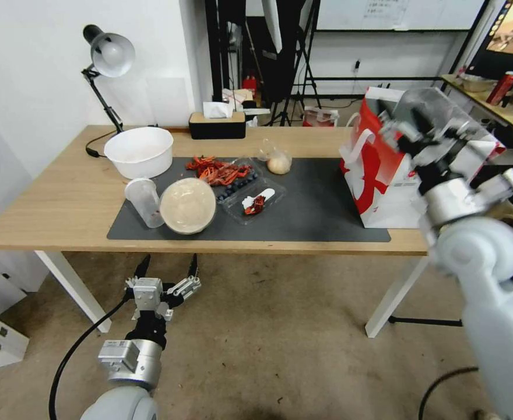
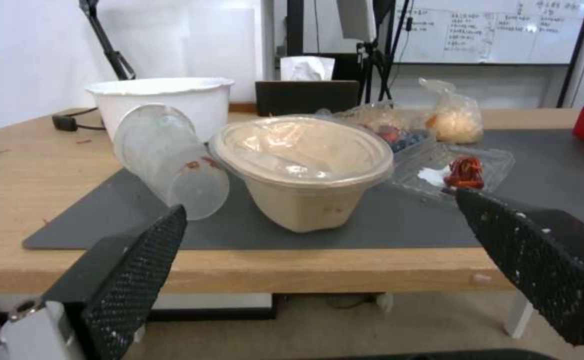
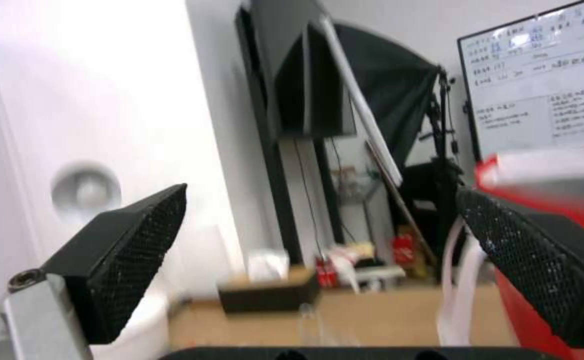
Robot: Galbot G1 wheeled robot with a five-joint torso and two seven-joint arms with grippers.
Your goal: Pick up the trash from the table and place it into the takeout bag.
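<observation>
On the table (image 1: 46, 198), trash lies on the dark grey mat. A clear plastic cup (image 1: 144, 201) (image 2: 169, 162) rests on its side beside a round beige lidded bowl (image 1: 188, 205) (image 2: 305, 170). Behind them are red crayfish shells (image 1: 218, 170), clear trays (image 1: 252, 201) (image 2: 459, 167) and a small plastic bag of food (image 1: 277, 160). The red-and-white takeout bag (image 1: 379, 175) (image 3: 519, 320) stands at the mat's right end. My right gripper (image 1: 411, 125) (image 3: 322, 190) hovers open and empty by the bag's top. My left gripper (image 1: 166, 274) (image 2: 320, 202) is open in front of the table's front edge, facing the bowl.
A large white bowl (image 1: 139, 150) sits at the back left near a grey desk lamp (image 1: 109, 55). A black tissue box (image 1: 217, 125) stands at the table's far edge. Another table with a red can (image 1: 502, 87) is at the far right.
</observation>
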